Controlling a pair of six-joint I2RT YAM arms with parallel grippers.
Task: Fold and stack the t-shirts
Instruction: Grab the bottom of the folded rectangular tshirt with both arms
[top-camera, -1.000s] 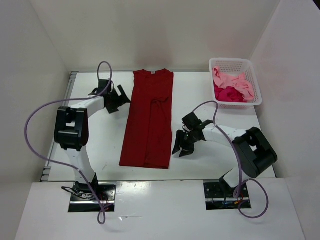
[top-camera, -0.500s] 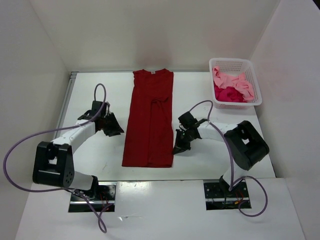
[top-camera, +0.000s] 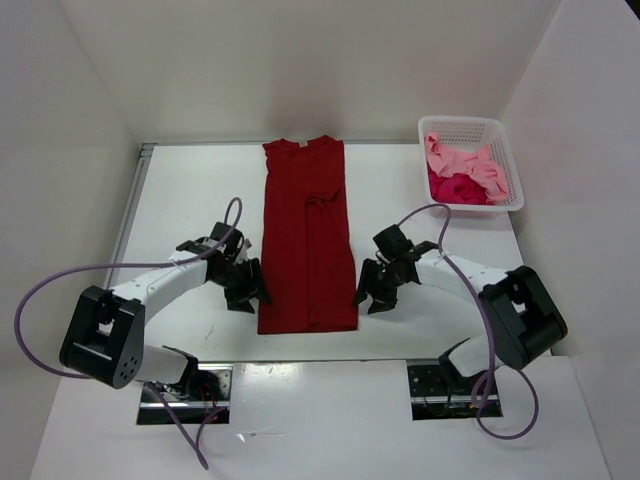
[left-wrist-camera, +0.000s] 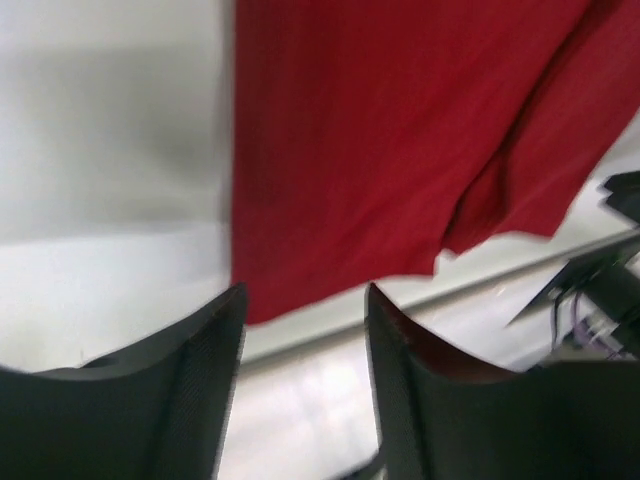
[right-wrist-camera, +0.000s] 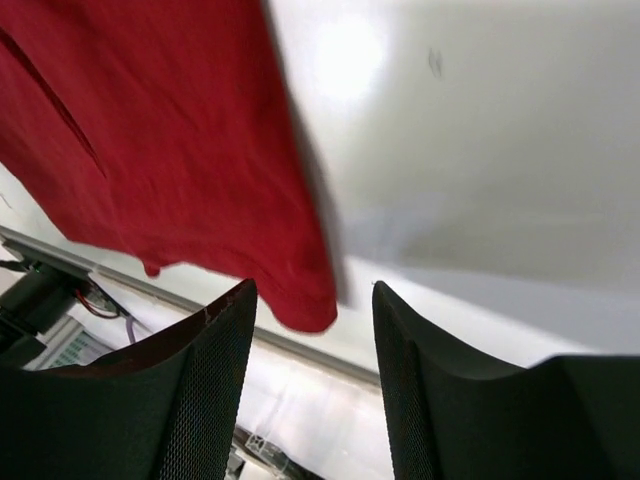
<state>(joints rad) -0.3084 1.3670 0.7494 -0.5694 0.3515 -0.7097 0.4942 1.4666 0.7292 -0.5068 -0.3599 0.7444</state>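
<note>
The white table (top-camera: 180, 200) carries the dark red t-shirt (top-camera: 305, 240), a long strip running from the far edge toward the near edge. In the far right corner, 1 basket (top-camera: 505, 150) holds the pink t-shirt (top-camera: 472, 163) and the magenta t-shirt (top-camera: 456, 189). The left gripper (top-camera: 248, 292) and right gripper (top-camera: 374, 297) flank the strip's near corners, fingers apart and gripping nothing.

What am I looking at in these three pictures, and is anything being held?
Two robot arms stand at the near edge of a white table, each ending in a two-finger claw. One picture looks down from above; the other two come from wrist cameras. A dark red t-shirt lies folded into a long strip. A white basket, far right, holds a pink shirt and a magenta shirt. The left claw and right claw are open beside the strip's near corners, gripping nothing.
</note>
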